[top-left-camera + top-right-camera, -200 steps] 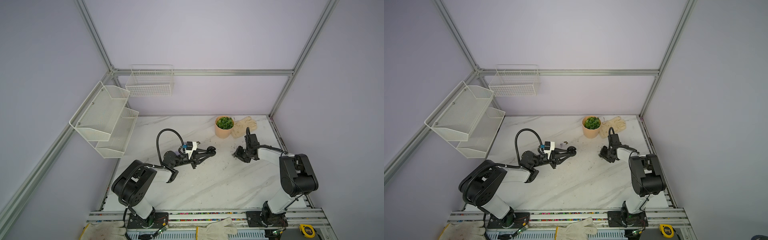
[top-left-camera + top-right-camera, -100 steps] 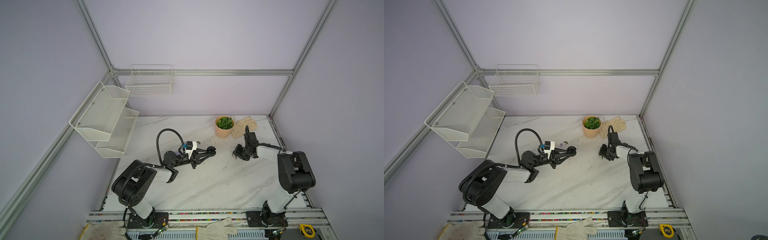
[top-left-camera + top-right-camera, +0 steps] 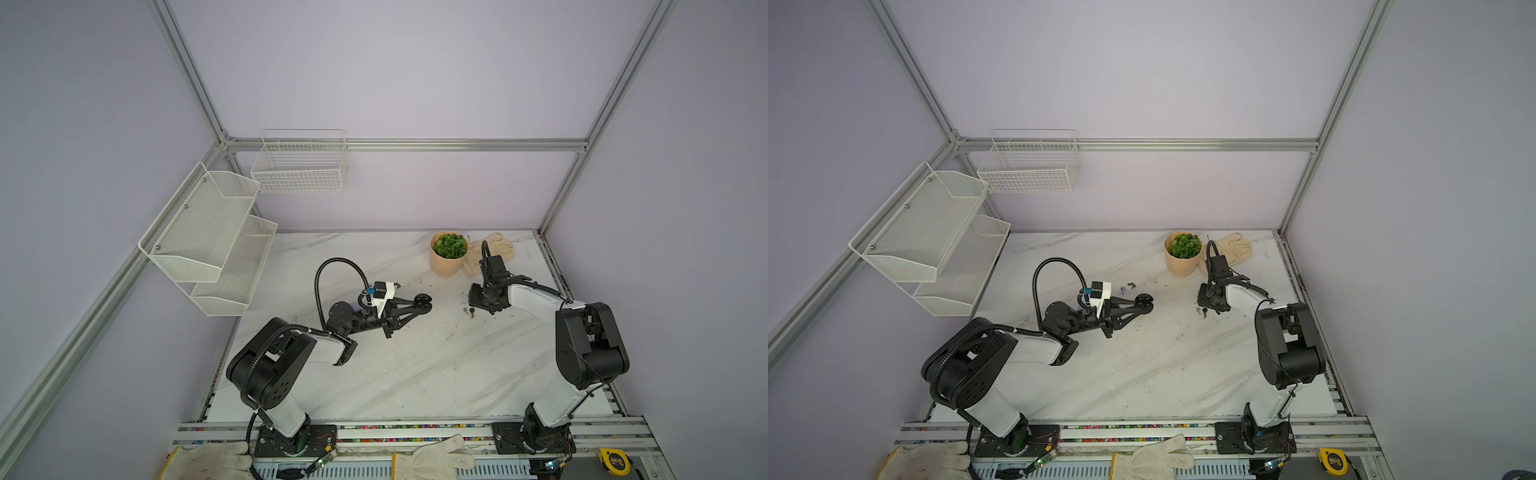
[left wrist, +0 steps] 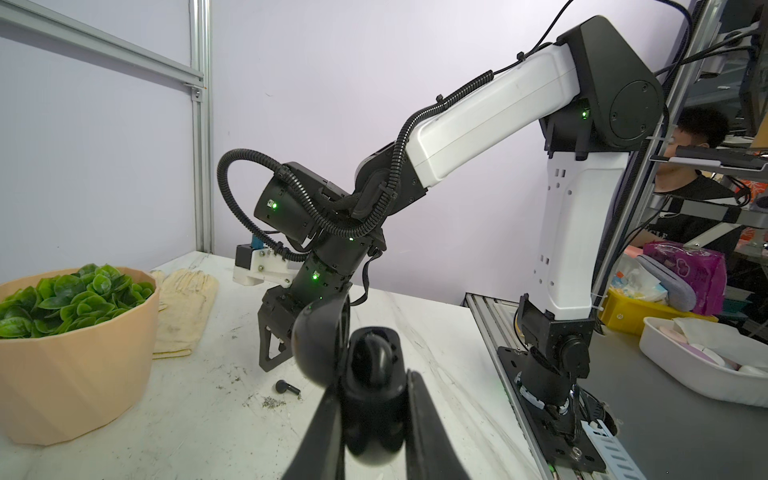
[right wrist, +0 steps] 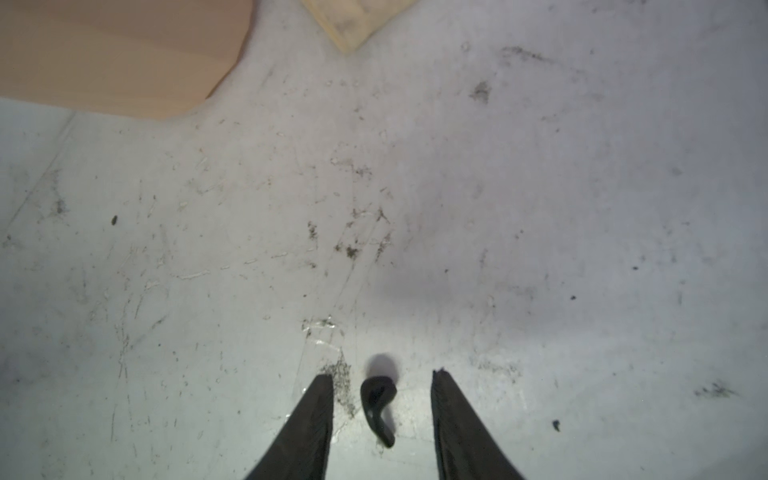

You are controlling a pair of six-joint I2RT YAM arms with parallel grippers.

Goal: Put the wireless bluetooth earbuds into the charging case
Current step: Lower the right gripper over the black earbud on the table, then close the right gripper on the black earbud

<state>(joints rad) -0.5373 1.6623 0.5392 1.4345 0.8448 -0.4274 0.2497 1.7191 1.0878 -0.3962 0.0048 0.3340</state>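
Note:
My left gripper (image 3: pixel 417 305) is shut on the black round charging case (image 4: pixel 370 374). It holds the case high over the middle of the table, and the case's lid (image 4: pixel 320 340) stands open. A black earbud (image 5: pixel 376 405) lies on the marble between the fingertips of my open right gripper (image 5: pixel 382 374), touching neither finger. In both top views the earbud (image 3: pixel 471 311) sits just in front of the right gripper (image 3: pixel 478 299). A tiny pale lilac earbud (image 3: pixel 1122 288) lies behind the left wrist camera.
A peach pot with a green plant (image 3: pixel 448 253) and a cream glove (image 3: pixel 494 249) stand close behind the right gripper. A brownish debris bit (image 3: pixel 1131 285) lies near the lilac earbud. White mesh shelves (image 3: pixel 208 237) hang on the left wall.
The right gripper has shifted slightly toward the back over the black earbud. The left arm and the case have stayed still.

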